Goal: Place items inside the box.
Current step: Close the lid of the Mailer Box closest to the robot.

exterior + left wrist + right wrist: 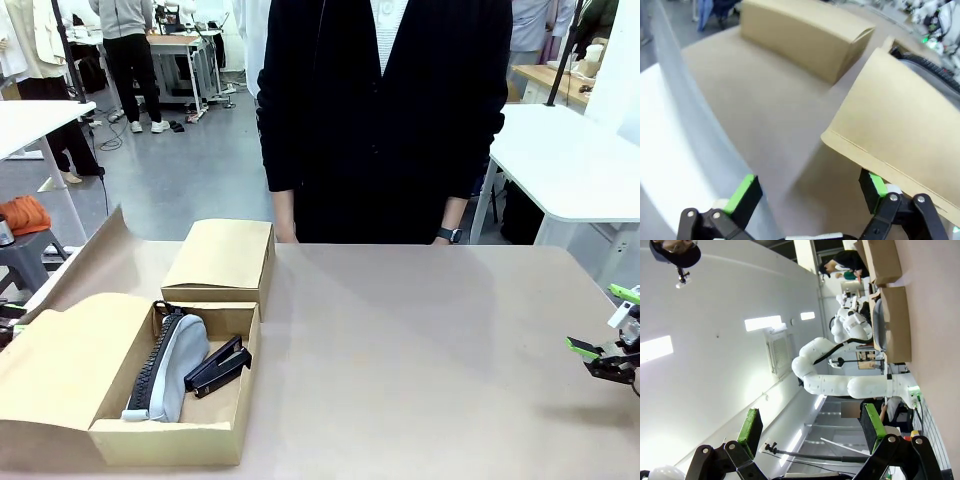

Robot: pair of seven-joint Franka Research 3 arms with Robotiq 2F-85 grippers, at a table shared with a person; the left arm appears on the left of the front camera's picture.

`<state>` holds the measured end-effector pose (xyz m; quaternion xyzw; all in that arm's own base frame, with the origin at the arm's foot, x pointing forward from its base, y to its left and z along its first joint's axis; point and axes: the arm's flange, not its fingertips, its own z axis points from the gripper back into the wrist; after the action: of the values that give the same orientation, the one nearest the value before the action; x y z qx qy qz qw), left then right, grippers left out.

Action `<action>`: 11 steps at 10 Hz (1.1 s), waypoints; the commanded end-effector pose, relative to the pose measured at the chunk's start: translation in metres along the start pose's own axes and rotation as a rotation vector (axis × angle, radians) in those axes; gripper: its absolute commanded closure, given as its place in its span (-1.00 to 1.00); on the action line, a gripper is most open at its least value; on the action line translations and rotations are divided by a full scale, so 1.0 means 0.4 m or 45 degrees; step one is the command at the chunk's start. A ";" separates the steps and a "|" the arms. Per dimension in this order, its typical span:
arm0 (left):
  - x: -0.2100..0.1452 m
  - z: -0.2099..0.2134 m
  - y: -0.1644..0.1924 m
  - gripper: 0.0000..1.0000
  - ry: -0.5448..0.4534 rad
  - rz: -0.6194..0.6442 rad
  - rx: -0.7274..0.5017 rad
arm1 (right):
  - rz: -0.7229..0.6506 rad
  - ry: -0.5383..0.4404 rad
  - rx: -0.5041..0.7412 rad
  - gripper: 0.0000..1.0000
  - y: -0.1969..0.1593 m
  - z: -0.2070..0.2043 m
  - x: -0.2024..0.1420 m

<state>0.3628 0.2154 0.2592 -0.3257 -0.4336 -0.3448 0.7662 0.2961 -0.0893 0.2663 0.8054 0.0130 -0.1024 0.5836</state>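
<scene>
The box (170, 430) at lower left already holds the pouch (172, 367) and stapler (218, 366). Both grippers, left (807, 192) and right (612, 328), are wide open and empty; next probably close the flap (60, 350).

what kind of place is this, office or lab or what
Most likely a robotics lab or workshop. A white robot arm reaches over the table by an open cardboard box, a person stands at its far side, and more white worktables stand on a bare grey floor behind.
</scene>
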 end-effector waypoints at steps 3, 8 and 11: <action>0.029 -0.012 -0.103 -1.00 -0.078 -0.094 -0.195 | -0.022 -0.021 0.010 -1.00 0.020 -0.005 0.006; 0.074 0.002 -0.172 -1.00 -0.197 -0.111 -0.341 | -0.022 -0.021 0.010 -1.00 0.020 -0.005 0.006; 0.120 -0.020 -0.265 -1.00 -0.307 -0.133 -0.468 | -0.022 -0.021 0.010 -1.00 0.020 -0.005 0.006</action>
<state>0.3124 0.1472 0.3090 -0.4618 -0.4581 -0.4150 0.6362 0.2961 -0.0892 0.2663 0.8054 0.0131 -0.1024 0.5836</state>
